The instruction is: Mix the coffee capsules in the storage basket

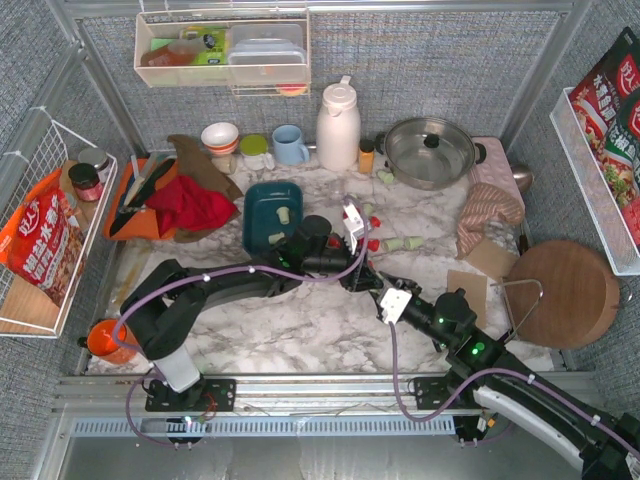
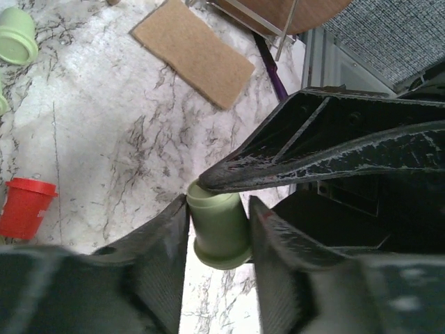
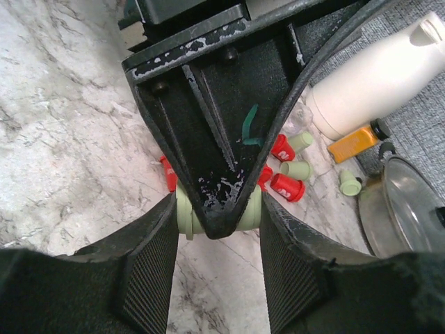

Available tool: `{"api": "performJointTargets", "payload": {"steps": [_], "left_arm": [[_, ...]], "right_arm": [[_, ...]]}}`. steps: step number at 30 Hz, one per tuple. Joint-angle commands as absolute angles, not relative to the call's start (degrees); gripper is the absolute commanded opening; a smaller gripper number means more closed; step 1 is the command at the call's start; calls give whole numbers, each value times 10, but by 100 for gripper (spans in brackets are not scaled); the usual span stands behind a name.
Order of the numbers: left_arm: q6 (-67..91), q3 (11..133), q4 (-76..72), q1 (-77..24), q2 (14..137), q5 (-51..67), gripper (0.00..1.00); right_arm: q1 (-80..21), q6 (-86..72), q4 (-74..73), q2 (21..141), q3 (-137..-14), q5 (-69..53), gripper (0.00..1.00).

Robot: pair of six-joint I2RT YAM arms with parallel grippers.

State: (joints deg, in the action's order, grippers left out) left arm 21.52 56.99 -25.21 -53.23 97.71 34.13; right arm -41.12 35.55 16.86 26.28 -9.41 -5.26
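- Your left hand [image 2: 217, 207] is pinching a green capsule [image 2: 221, 236], with a pad pressed to each side of it.
- Your right hand [image 3: 219, 205] looks clamped on what I judge to be the same green capsule, gripped from another angle. In the right wrist view a finger of the left hand crosses in front, and the pale rim shows on either side of it with no gap to the pads.
- The two hands meet over the tabletop [image 1: 300, 330], just beside the storage basket [image 1: 255, 198], off the corner that faces the right arm's base.
- Two pale capsules [image 1: 284, 213] show inside the storage basket. The other coffee capsules [image 1: 395, 243], red and green, lie loose on the tabletop behind the hands, to the right of the basket. One red capsule [image 2: 24, 205] lies near the held one.
- This reads as a hand-to-hand pass of a single capsule while the basket is being filled, so the task is at an early stage.
- For the next move, only one hand should keep the grip. Spread one hand fully before you move either arm, or the capsule may twist out or get crushed.
- Then carry the capsule over the storage basket, lower it inside the rim and let go.
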Motion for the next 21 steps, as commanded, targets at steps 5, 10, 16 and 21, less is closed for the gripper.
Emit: {"api": "performJointTargets", "payload": {"steps": [5, 10, 16, 21], "left_arm": [[205, 574, -229, -531, 945, 212, 21], [209, 574, -187, -510, 912, 63, 21], [239, 576, -143, -401, 910, -64, 26], [240, 588, -148, -325, 950, -135, 29]], "right_arm": [[-412, 311, 184, 269, -109, -22, 68], [-411, 223, 147, 292, -140, 68, 78], [-399, 19, 75, 409, -218, 208, 77], [-389, -108, 21, 587, -309, 233, 77]]}}
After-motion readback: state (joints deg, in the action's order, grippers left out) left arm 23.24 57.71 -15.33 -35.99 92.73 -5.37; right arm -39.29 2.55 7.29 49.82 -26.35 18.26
